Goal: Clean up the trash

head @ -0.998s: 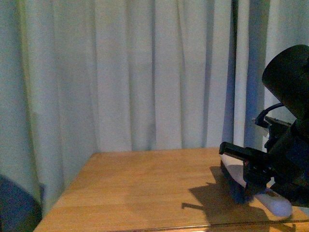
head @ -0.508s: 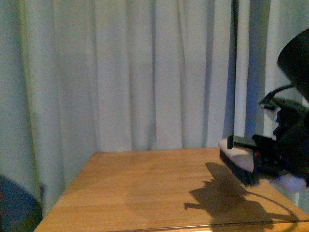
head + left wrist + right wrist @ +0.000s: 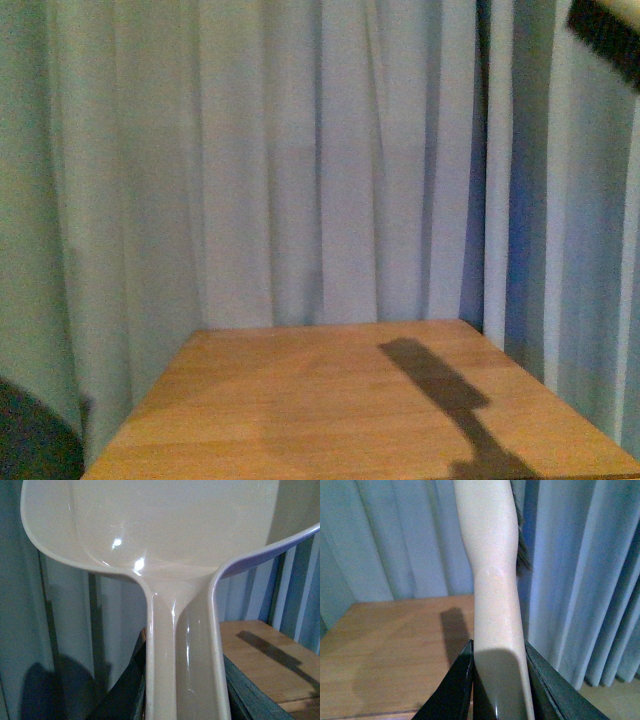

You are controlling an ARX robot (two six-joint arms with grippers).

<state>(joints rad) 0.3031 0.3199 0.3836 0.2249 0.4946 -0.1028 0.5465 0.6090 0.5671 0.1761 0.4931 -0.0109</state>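
Observation:
No crumpled white paper trash shows in any view. My left gripper (image 3: 182,690) is shut on the handle of a cream dustpan (image 3: 170,530), whose scoop fills the upper part of the left wrist view. My right gripper (image 3: 499,680) is shut on the cream handle of a brush (image 3: 492,570), with dark bristles behind the handle. In the front view only the brush's dark bristle end (image 3: 608,35) shows at the top right, high above the wooden table (image 3: 330,400), where it casts a long shadow.
Pale curtains (image 3: 300,160) hang behind and beside the table. The wooden tabletop also shows in the left wrist view (image 3: 265,660) and in the right wrist view (image 3: 395,650). A dark shape (image 3: 30,440) sits low at the left, off the table.
My right arm with the brush has risen from the table's right side up out of the front view; only the bristle end stays at the top right. The camera's view has shifted.

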